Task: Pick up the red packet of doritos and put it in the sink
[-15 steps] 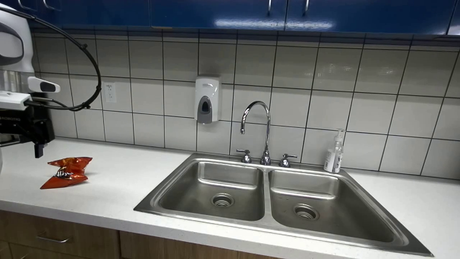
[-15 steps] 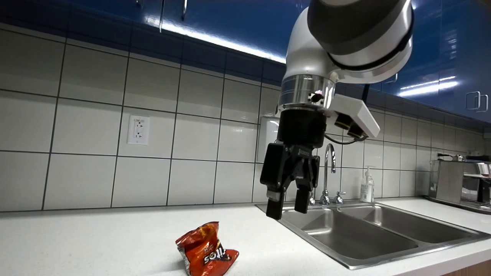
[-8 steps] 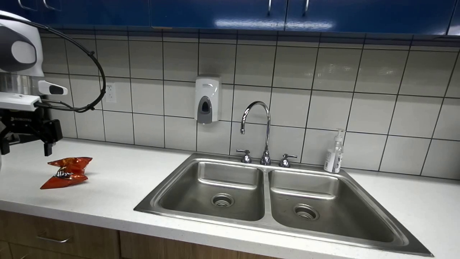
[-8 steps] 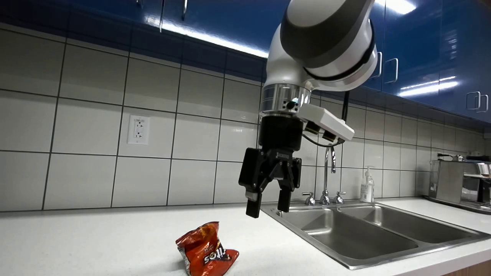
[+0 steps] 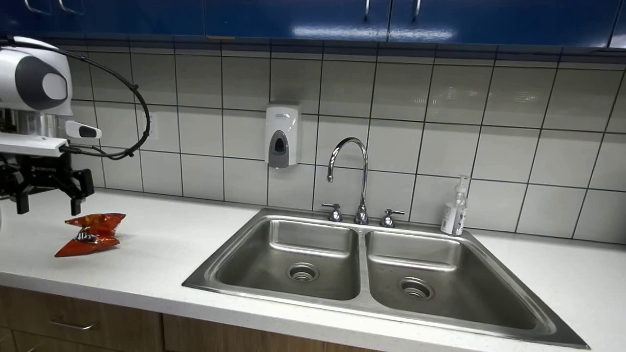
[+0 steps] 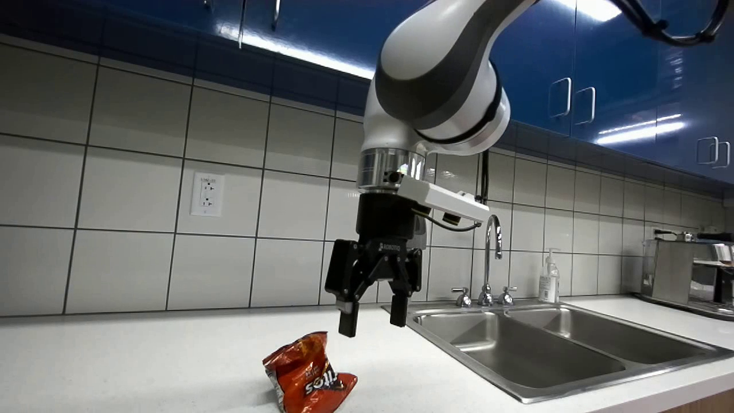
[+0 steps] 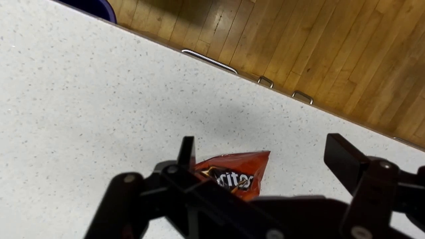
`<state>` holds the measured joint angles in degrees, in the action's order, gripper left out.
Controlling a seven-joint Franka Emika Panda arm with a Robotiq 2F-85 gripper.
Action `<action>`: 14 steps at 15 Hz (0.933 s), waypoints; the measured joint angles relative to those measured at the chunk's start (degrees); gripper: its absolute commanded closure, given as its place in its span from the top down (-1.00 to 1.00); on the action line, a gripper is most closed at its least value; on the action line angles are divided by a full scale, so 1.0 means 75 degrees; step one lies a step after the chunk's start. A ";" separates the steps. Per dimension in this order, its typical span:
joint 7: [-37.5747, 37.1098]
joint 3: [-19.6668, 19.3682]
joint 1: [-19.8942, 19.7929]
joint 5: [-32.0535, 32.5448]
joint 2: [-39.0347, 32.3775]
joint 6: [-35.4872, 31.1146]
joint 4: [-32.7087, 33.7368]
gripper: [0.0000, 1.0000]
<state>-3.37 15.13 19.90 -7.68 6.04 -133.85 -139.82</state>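
Note:
The red packet of doritos (image 5: 100,229) is a crumpled red-orange foil bag on the white counter, left of the sink. It also shows in an exterior view (image 6: 307,376) and in the wrist view (image 7: 240,164), where the gripper's left finger and linkage hide part of it. My gripper (image 5: 49,208) is open and empty, above the counter near the packet and apart from it. Its fingers show spread in an exterior view (image 6: 373,321) and in the wrist view (image 7: 262,146), with the packet lying below, toward the left finger. The double-basin steel sink (image 5: 363,264) also shows in an exterior view (image 6: 459,354).
A chrome faucet (image 5: 364,186) rises behind the sink. A pump bottle (image 5: 455,210) stands at its back right corner. A soap dispenser (image 5: 283,137) hangs on the tiled wall. Blue cabinets (image 5: 293,19) hang above. The counter's front edge and drawer handles (image 7: 209,61) show in the wrist view.
The arm has moved sideways along the counter, away from the sink in an exterior view and closer to the packet, and lowered slightly. The gripper stays open. The packet has not moved.

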 measured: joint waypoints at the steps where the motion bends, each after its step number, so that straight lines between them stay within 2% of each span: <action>1: -0.0112 0.0000 -0.0007 0.0122 -0.0185 0.0001 0.0146 1.00; 6: -0.0768 -0.0001 -0.0042 0.0773 -0.1023 0.0068 0.0841 1.00; 14: -0.1076 -0.0003 -0.0040 0.1080 -0.2199 0.0890 0.1967 1.00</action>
<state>-11.44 15.10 19.60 0.41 -10.46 -127.18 -125.07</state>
